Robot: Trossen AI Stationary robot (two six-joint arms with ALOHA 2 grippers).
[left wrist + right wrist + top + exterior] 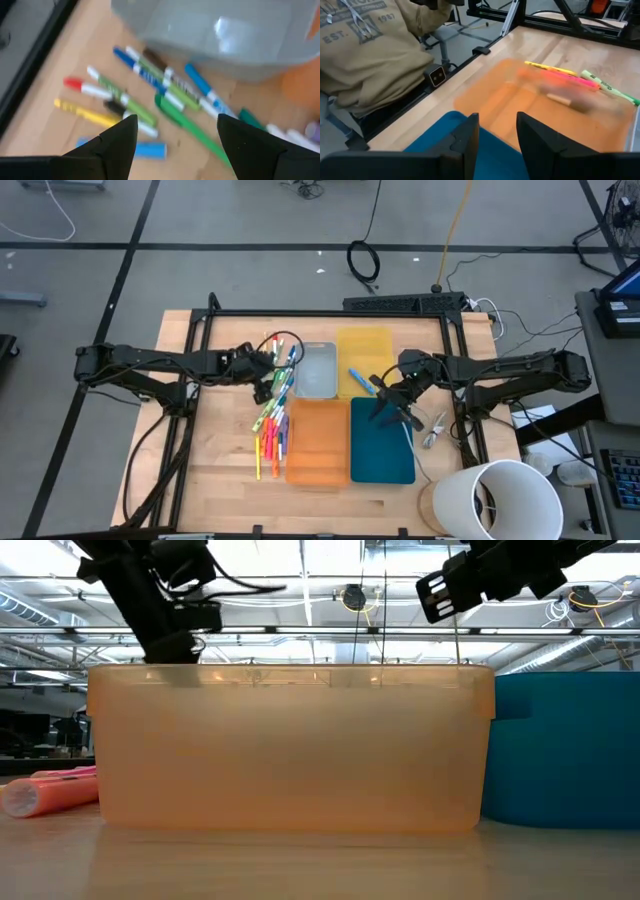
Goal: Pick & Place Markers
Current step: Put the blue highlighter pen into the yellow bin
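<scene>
Dark jaws of the left gripper [175,137] stand wide open and empty, poised just over the markers [273,412] scattered on the worktop [200,470] beside the grey tray [316,370]. Nearest markers lie directly ahead, long axes slanting across the jaw gap. The right gripper [497,132], part open, empty, hangs over the blue tray [382,442], farther away.

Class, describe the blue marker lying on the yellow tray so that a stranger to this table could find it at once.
Start from the four trays grouped mid-table in the high view and take the yellow tray at the back right. On its front part lies a single blue marker, slanted. Unlike the heap of markers left of the trays, it lies alone, beside the right gripper.
</scene>
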